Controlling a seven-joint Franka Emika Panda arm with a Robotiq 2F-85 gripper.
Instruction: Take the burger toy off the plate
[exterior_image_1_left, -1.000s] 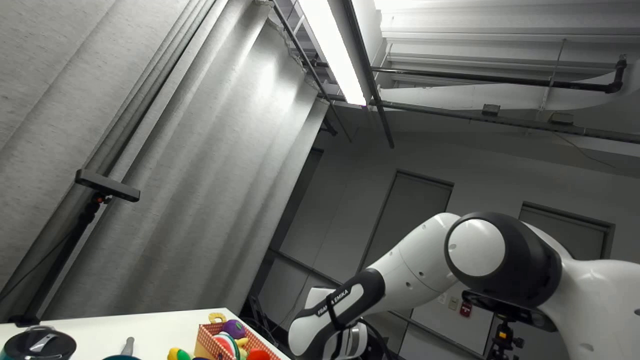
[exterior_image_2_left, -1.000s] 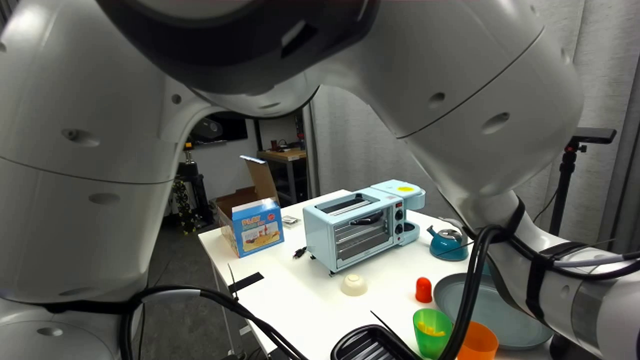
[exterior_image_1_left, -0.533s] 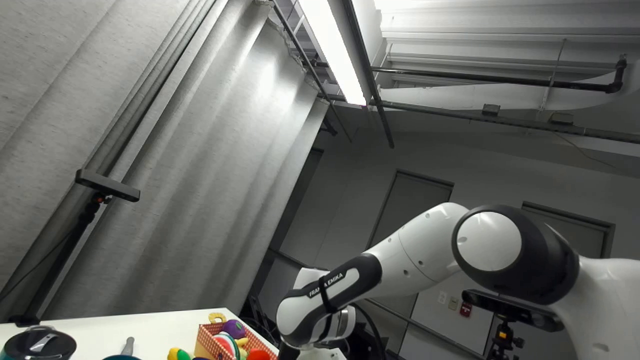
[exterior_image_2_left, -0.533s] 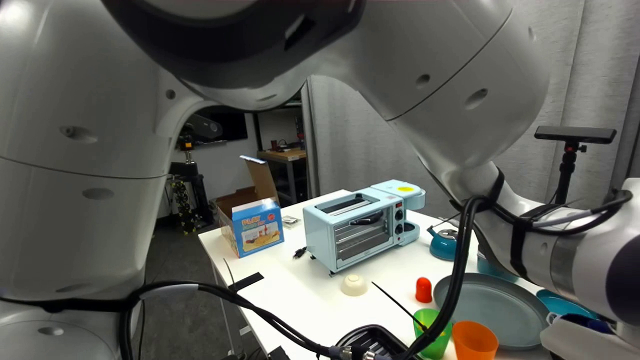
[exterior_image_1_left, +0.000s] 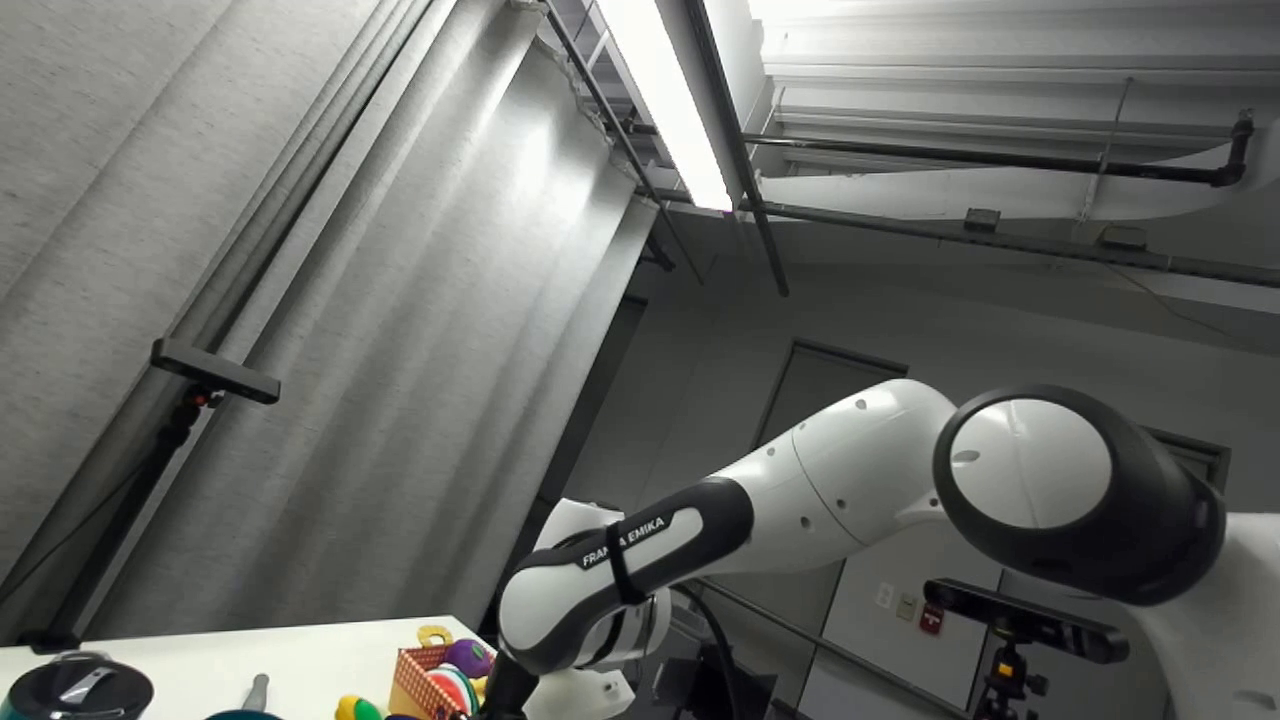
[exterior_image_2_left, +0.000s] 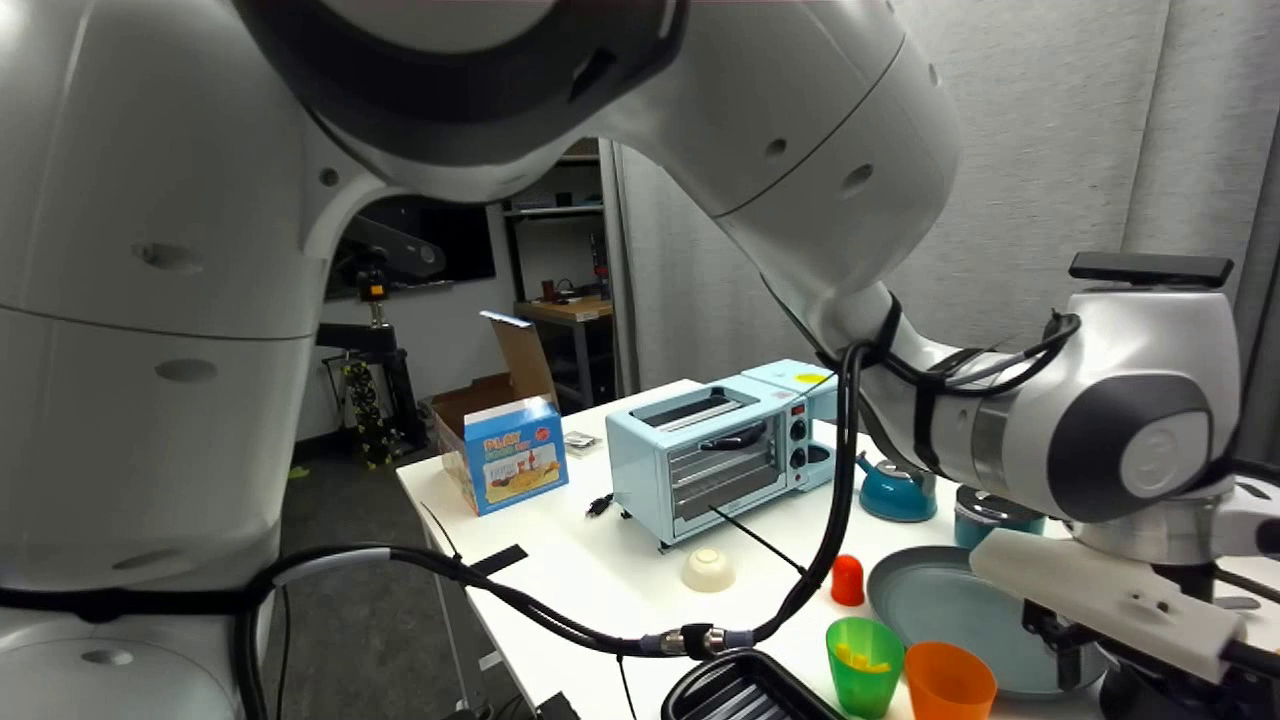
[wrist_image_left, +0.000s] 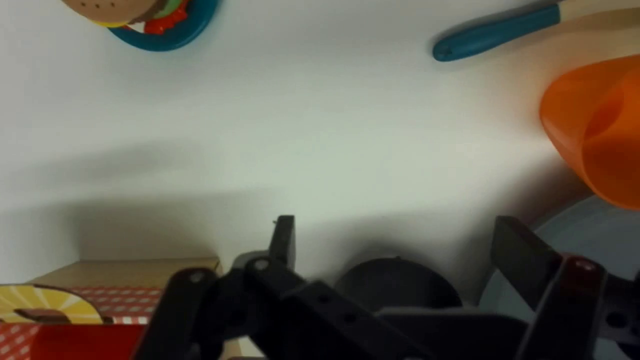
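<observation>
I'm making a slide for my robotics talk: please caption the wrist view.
Open end effector above a white table, the burger toy on its blue plate partly cropped at upper left.

Arm (exterior_image_2_left: 790, 110) arches from 9 through 12 to wrist (exterior_image_2_left: 1130, 450) near 3 o'clock in an exterior view; in the wrist view, tool (wrist_image_left: 396, 227) juts from 6 o'clock, fingers (wrist_image_left: 522, 260) well apart.

In the wrist view, the top edge is cutting off the burger toy (wrist_image_left: 122, 10) and blue plate (wrist_image_left: 170, 41), the right edge is clipping the orange cup (wrist_image_left: 582, 117), and the end effector (wrist_image_left: 397, 240) is partly covering the gray plate (wrist_image_left: 605, 230). In an exterior view, the bottom edge is cropping the black tray (exterior_image_2_left: 740, 690).
</observation>
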